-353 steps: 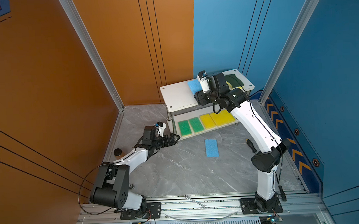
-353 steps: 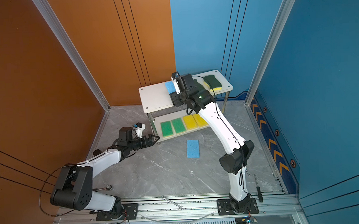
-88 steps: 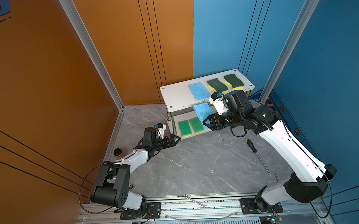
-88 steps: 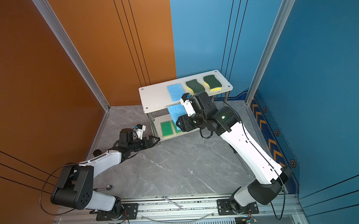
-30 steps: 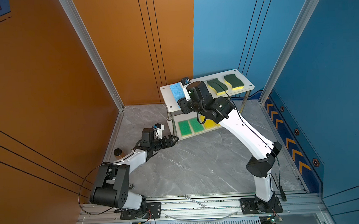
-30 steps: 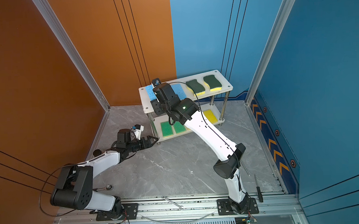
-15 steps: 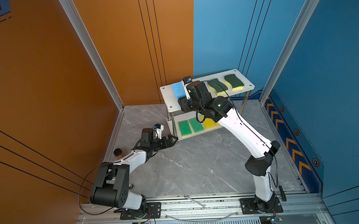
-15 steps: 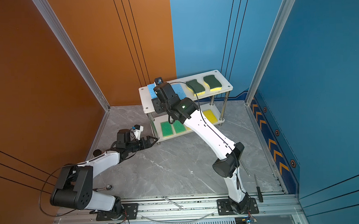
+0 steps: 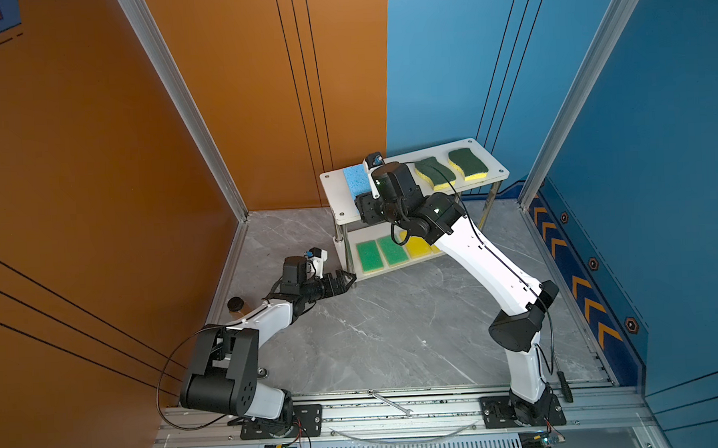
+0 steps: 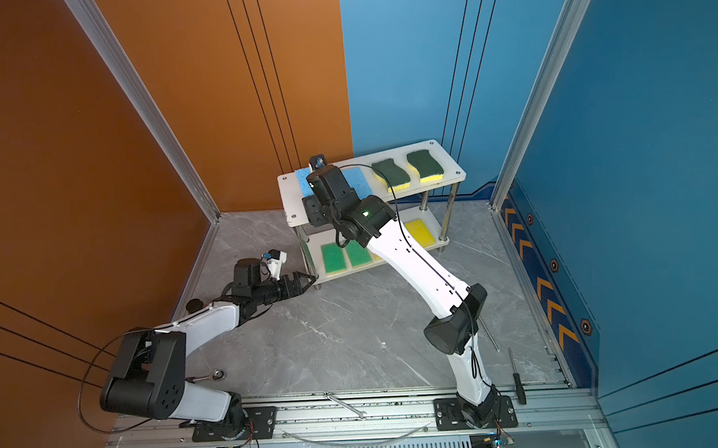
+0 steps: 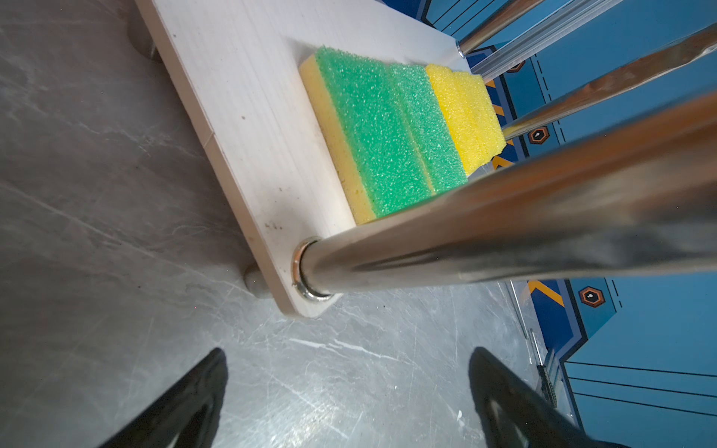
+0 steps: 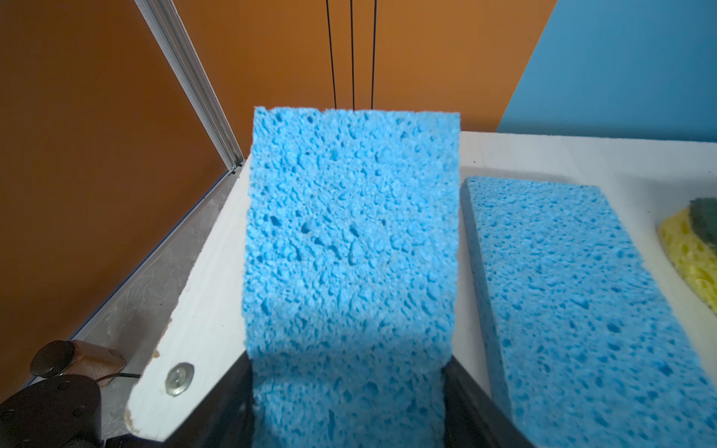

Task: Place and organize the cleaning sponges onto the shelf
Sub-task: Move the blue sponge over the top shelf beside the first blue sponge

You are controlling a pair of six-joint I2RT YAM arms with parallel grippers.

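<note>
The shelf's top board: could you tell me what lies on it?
Two wavy green sponges, a flat blue sponge, a tilted blue sponge in the right gripper; its arm hides the rest.

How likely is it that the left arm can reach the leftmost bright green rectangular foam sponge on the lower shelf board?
Probably yes: the left arm holds open jaws near that green sponge, but a chrome post stands partly between, so it must sidestep.

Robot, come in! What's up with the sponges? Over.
Right hand gripping blue sponge, tilted over shelf top. Left hand open, empty, by shelf post. Spot clear; second blue sponge alongside.
</note>
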